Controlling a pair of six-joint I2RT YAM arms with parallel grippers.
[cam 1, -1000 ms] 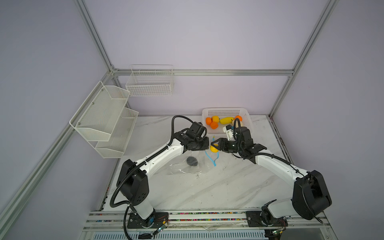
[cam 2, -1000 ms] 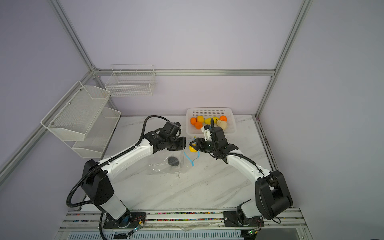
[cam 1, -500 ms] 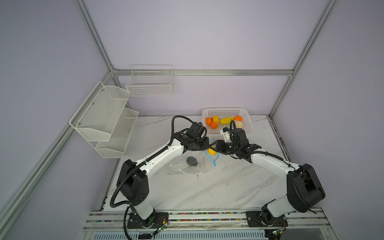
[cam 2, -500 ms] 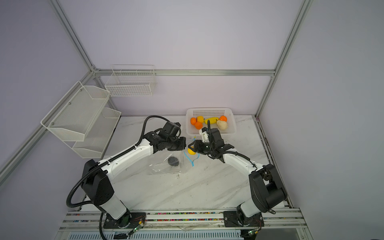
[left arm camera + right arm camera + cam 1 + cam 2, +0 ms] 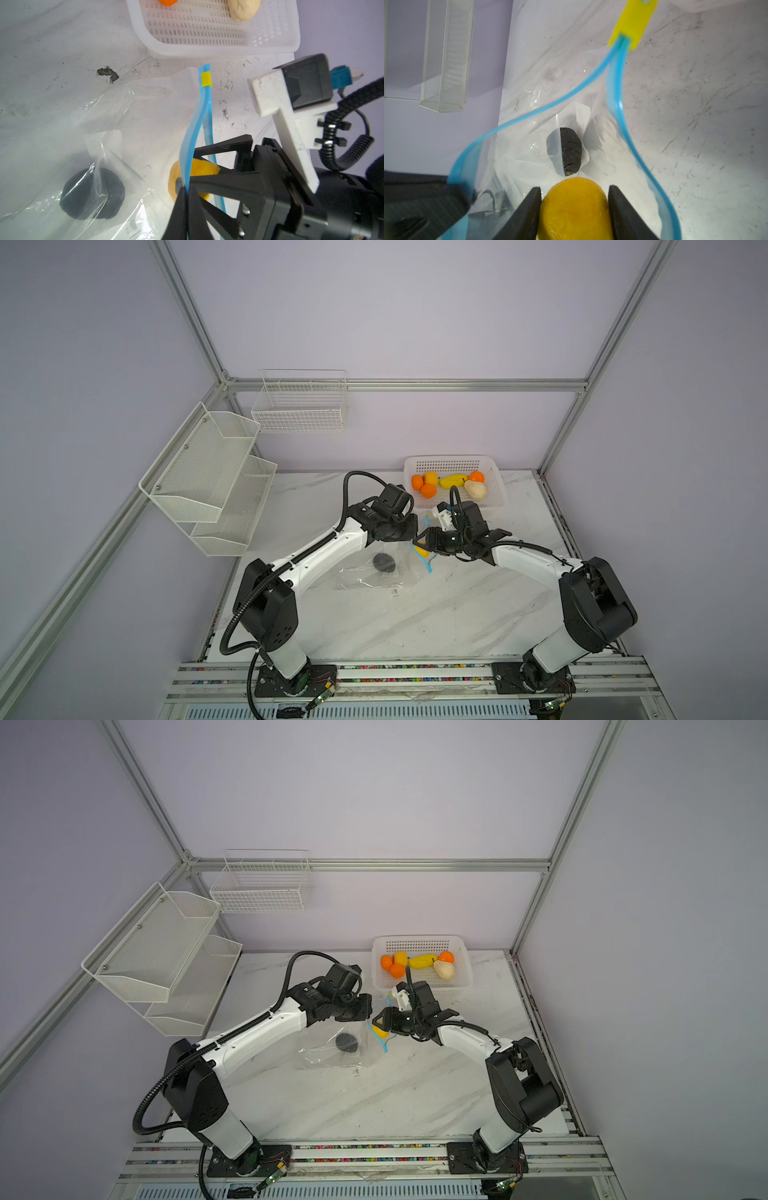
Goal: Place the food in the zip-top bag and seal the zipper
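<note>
The right claw (image 5: 574,193), clamped on a yellow fruit (image 5: 575,212), had edged over the past second up to the mouth of the zip-top bag (image 5: 124,116) and sat between the parted runs of the zipper (image 5: 195,124). The left claw (image 5: 187,190), pinched tight on the upper run, held the opening off the bench (image 5: 415,614). One dark lump (image 5: 570,151) lay inside and six pieces of food (image 5: 453,480) waited in the white basket (image 5: 451,464), so loading looked barely begun, the yellow slider (image 5: 632,22) parked at the far end. From above, the left claw's tips could not be made out. The wrist view cut off the fruit's near half, and a white label (image 5: 581,114) veiled part of the lump.
</note>
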